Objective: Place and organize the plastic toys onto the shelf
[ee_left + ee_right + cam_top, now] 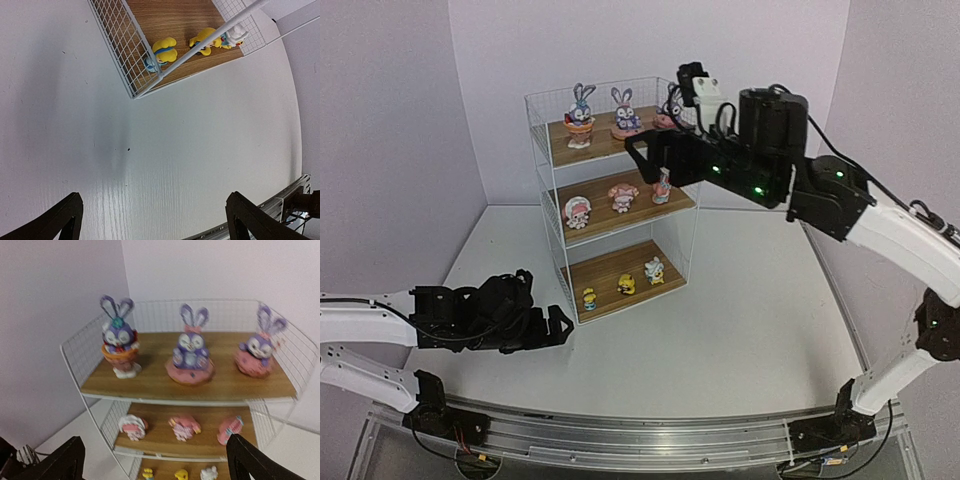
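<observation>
left end effector (154, 220) wide open, empty | right end effector (155, 457) wide open, empty, facing shelf (152, 385)

Top: high behind the arm bases, facing forward, whole shelf (620, 262) in frame. Left wrist: low, aimed down at the table (150, 175), catching only the shelf's bottom corner. Right wrist: close before the shelf's upper boards, shared with top.

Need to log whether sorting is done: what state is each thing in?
shelf: upright, all three boards occupied.
bunnies: three, standing upright on top board.
pink characters: three, on middle board.
yellow and white figurines: three, on bottom board.
left gripper: open, empty.
right gripper: open, empty, facing top board.
</observation>
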{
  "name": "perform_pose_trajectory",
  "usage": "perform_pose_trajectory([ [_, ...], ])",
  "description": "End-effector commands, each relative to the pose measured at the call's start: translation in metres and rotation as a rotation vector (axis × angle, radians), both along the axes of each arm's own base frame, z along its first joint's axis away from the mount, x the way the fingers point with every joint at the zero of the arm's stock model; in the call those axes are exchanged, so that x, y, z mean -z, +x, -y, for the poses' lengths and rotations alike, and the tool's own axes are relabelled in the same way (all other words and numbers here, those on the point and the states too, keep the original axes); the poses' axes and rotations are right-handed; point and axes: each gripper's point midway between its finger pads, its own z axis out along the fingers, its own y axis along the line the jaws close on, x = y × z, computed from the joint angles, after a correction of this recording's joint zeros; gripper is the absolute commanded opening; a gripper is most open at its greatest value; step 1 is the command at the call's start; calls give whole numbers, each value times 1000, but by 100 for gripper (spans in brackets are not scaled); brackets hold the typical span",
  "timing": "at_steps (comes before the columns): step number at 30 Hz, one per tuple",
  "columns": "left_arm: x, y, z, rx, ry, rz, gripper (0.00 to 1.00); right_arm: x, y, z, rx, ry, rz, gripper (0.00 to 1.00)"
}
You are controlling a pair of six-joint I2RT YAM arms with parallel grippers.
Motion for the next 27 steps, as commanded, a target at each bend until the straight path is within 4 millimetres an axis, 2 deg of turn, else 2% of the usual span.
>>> perform_pose_trajectory([
  [1, -19, 3, -10, -51, -22, 32, 100, 55, -13, 105, 271, -13, -147, 97],
  [6, -14, 3, -23, -95, -2, 25, 100, 159, -10, 219, 605, -54, -365, 98],
  [7, -13, 4, -26, -106, 6, 26, 100, 181, -10, 237, 654, -60, -409, 98],
  [8, -12, 5, -28, -117, 13, 25, 100, 195, -10, 257, 708, -43, -432, 98],
  [11, -5, 17, -35, -133, 5, 5, 100, 224, -11, 291, 775, -39, -496, 98],
  [13, 7, 30, -47, -151, -8, -35, 100, 239, -10, 314, 865, -46, -508, 98],
  [17, 12, 43, -57, -183, -25, -27, 100, 247, -9, 336, 988, -107, -456, 98],
  [27, 18, 46, -76, -252, 23, -37, 100, 270, -15, 345, 1050, -83, -483, 98],
])
